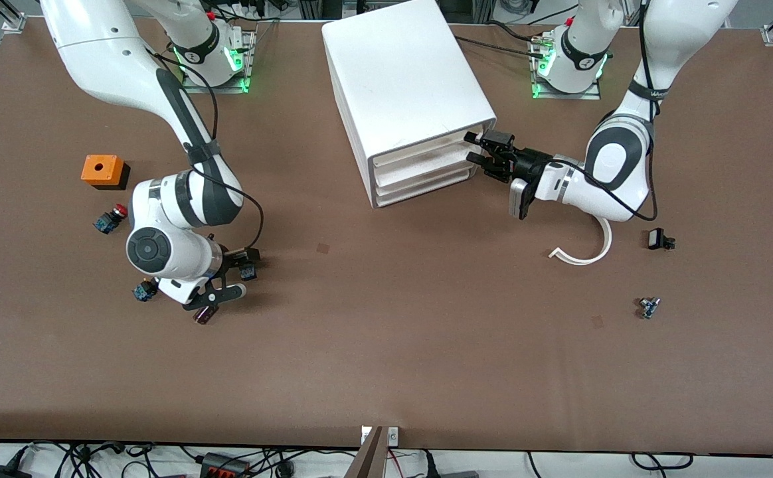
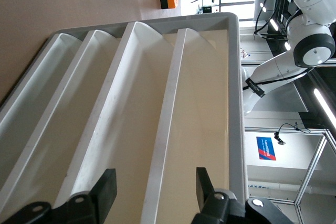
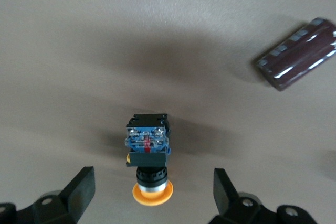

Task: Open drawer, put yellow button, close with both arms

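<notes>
You have the left gripper [image 1: 476, 147] at the front of the white cabinet [image 1: 406, 79], level with the top drawer [image 1: 420, 154], which sits shut, flush with the two drawers below it. In the left wrist view its two fingers [image 2: 105, 190] stand apart on either side of a raised white ridge on the cabinet front, and neither pad touches that ridge, so the hand is spread and holds nothing. Your right gripper [image 1: 227, 279] hangs low over the table toward the right arm's end, with its fingers [image 3: 84, 187] spread wide and empty. The right wrist view shows the yellow button [image 3: 148, 156] lying on its side on the brown table [image 1: 386, 345] between those fingers, its orange-yellow cap pointing toward the wrist and its dark body with a blue and red back pointing away. A dark brown glossy block [image 3: 298, 53] lies near it on the table. Toward that same end you can see an orange box [image 1: 102, 170] with a red-capped button [image 1: 110, 218] nearer the front camera than it, and another small button [image 1: 144, 290] beside the right arm's wrist. Toward the left arm's end lie a curved white strip [image 1: 589, 252], a small black part [image 1: 659, 239] and a tiny bluish part [image 1: 649, 307].
</notes>
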Robot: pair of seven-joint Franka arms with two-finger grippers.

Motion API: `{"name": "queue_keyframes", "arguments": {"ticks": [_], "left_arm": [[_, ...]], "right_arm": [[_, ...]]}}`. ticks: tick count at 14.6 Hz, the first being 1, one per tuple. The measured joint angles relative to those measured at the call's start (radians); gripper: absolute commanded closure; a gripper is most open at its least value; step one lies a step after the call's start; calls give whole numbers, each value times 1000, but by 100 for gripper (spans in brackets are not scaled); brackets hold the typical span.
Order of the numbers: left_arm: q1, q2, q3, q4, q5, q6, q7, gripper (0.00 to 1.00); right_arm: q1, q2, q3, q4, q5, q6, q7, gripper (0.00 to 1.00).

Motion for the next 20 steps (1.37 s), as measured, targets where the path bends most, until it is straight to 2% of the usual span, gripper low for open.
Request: {"name": "queue_keyframes", "arguments": {"ticks": [4,6,7,10,12,14,17,20], "left_arm": [[0,14,-12,-6,-12,0,10,42],[-1,14,-21,-6,-23,0,11,42],[-1,15,-27,-7,-33,0,11,46],[-3,30,-50,-8,-56,2,11,72],[-4,38,-52,-8,-56,3,11,83],[-3,39,-52,-8,-56,7,12,86],[-1,39,-52,-7,-58,10,26,86],[6,45,-48,13,-59,35,26,86]], "right_arm": [[20,38,0,1,2,26,2,2],[28,47,0,1,3,27,4,12],[29,48,0,1,3,27,4,18],[28,50,0,0,4,23,4,43],[28,52,-1,-2,4,22,4,59],[25,54,-3,-2,4,22,5,80],[23,53,-3,2,5,24,5,99],[28,37,-1,48,5,23,0,100]]}}
